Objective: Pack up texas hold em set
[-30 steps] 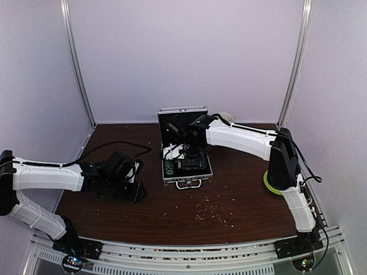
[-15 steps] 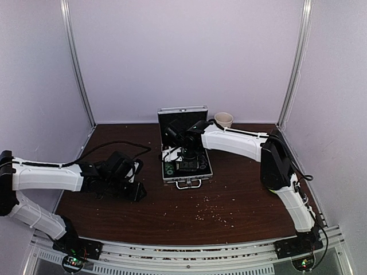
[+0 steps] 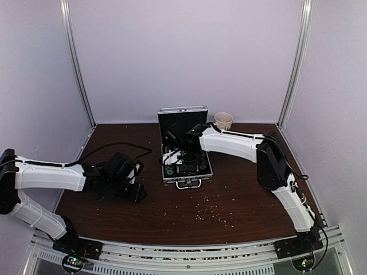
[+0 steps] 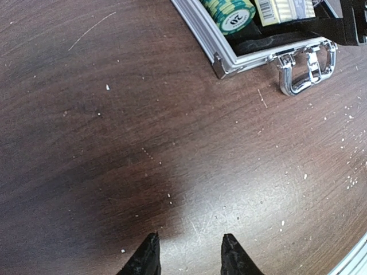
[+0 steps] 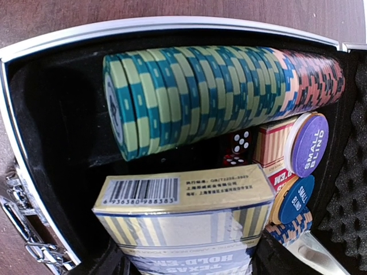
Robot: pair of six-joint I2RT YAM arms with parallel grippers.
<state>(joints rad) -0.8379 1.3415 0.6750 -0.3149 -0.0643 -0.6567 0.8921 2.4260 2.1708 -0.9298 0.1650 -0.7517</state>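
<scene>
The silver case (image 3: 169, 172) lies open at mid-table, lid (image 3: 182, 117) upright, handle (image 3: 188, 184) toward me. My right gripper (image 3: 182, 153) reaches down into it. In the right wrist view a row of green, blue and red chips (image 5: 218, 97) fills the back slot. Red dice (image 5: 241, 143), a red-and-tan box (image 5: 275, 146) and purple (image 5: 309, 146) and blue (image 5: 295, 197) blind buttons lie beside it. The right gripper (image 5: 186, 266) is shut on the blue-and-tan card box (image 5: 183, 212), a dark finger at each side. My left gripper (image 4: 188, 252) hovers open and empty over bare table, left of the case (image 4: 221, 57).
A cream mug (image 3: 223, 120) stands behind the case at the back right. Pale crumbs (image 3: 215, 212) are scattered on the brown table in front of the case. The case's handle (image 4: 304, 69) sticks out toward the near edge. Enclosure walls stand on three sides.
The right arm's elbow has swung left and inward, uncovering the mug, and its gripper has shifted slightly left inside the case. The left arm has not moved.
</scene>
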